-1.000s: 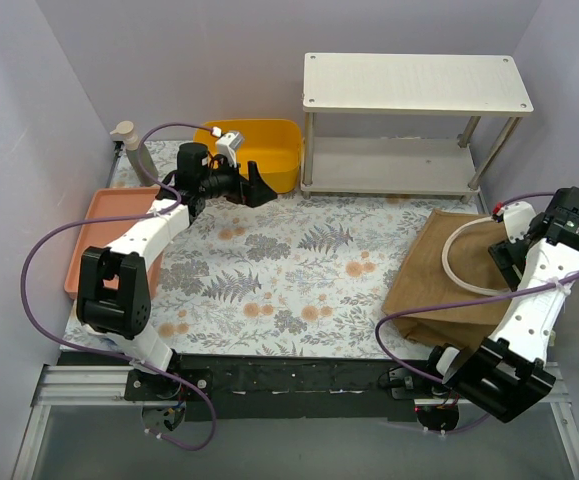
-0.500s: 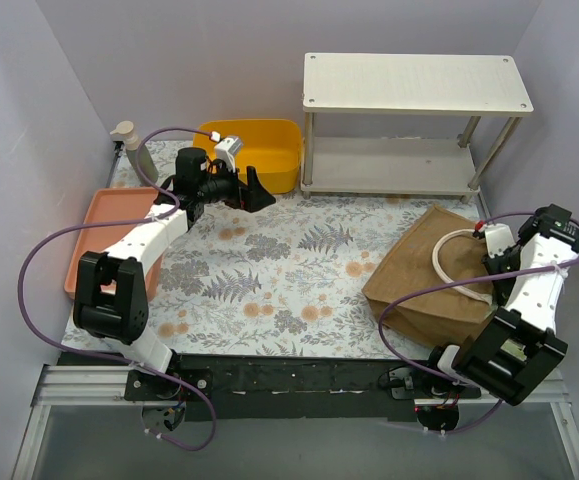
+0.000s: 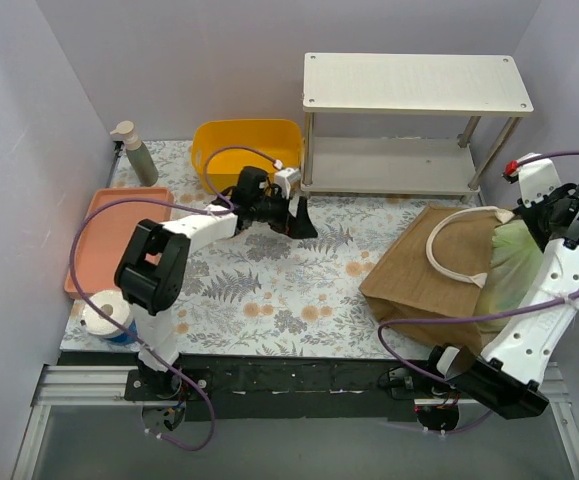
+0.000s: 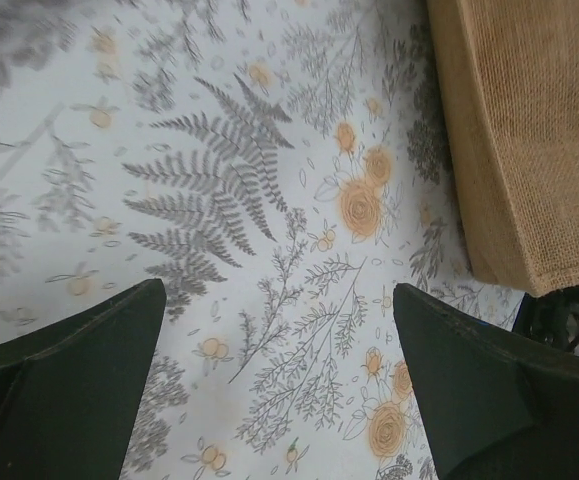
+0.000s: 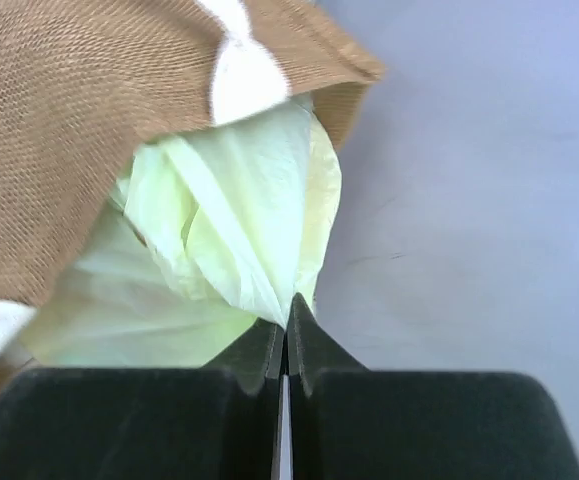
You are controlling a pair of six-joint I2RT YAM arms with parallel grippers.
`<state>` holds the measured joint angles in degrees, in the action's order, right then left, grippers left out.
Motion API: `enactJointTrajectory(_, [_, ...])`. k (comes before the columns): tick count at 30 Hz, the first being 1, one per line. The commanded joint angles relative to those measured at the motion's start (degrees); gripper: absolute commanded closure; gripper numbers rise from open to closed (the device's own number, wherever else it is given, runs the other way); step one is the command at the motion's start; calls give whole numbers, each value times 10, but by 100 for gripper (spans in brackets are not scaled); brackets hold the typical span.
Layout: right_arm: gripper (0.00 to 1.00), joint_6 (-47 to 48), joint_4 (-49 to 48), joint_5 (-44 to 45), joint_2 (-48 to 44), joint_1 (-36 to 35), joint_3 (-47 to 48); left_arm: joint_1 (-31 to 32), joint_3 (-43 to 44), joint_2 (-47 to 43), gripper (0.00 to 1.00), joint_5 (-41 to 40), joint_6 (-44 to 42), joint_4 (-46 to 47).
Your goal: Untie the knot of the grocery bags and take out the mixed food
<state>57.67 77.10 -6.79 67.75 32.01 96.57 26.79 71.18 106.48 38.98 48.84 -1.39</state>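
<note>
The brown tote (image 3: pixel 424 280) lies at the table's right with its white rope handle (image 3: pixel 451 252) on top. The pale green plastic bag (image 3: pixel 514 265) sticks out of the tote's mouth. My right gripper (image 3: pixel 541 222) is shut on a bunched fold at the top of this bag (image 5: pixel 219 220), pinched between the fingertips of that gripper (image 5: pixel 287 305), with the tote's brown edge (image 5: pixel 69 130) draped over it. My left gripper (image 3: pixel 301 222) hovers open over the floral cloth at mid-table; nothing lies in the gripper's gap (image 4: pixel 279 370), and the tote's corner (image 4: pixel 529 130) is to its right. The mixed food is hidden.
A yellow bin (image 3: pixel 247 150) stands at the back, a white two-level shelf (image 3: pixel 414 85) beside it. A pink tray (image 3: pixel 104 235) and a soap pump bottle (image 3: pixel 134 150) are at the left, and a white-and-blue roll (image 3: pixel 107 315) is near the left front. The right wall is close to my right arm.
My right gripper shut on the green bag and pulled it up out of the tote, which shifted left. My left arm swung from the yellow bin to mid-table.
</note>
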Motion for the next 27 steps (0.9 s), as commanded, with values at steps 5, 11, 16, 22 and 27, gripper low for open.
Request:
enactJointTrajectory(5, [99, 96, -20, -45, -41, -5, 124, 70, 50, 76, 2, 21, 20, 10])
enactJointTrajectory(11, [99, 105, -27, -124, -22, -4, 281, 85, 59, 103, 2, 26, 23, 11])
enactJointTrajectory(16, [99, 85, -68, -173, -24, -4, 287, 108, 76, 136, 2, 43, 37, 30])
enactJointTrajectory(22, [99, 47, -141, -241, -11, -4, 337, 136, 85, 146, 2, 52, 36, 35])
enactJointTrajectory(27, [99, -74, -341, -292, 5, -5, 365, 147, 81, 159, 2, 81, 42, 41])
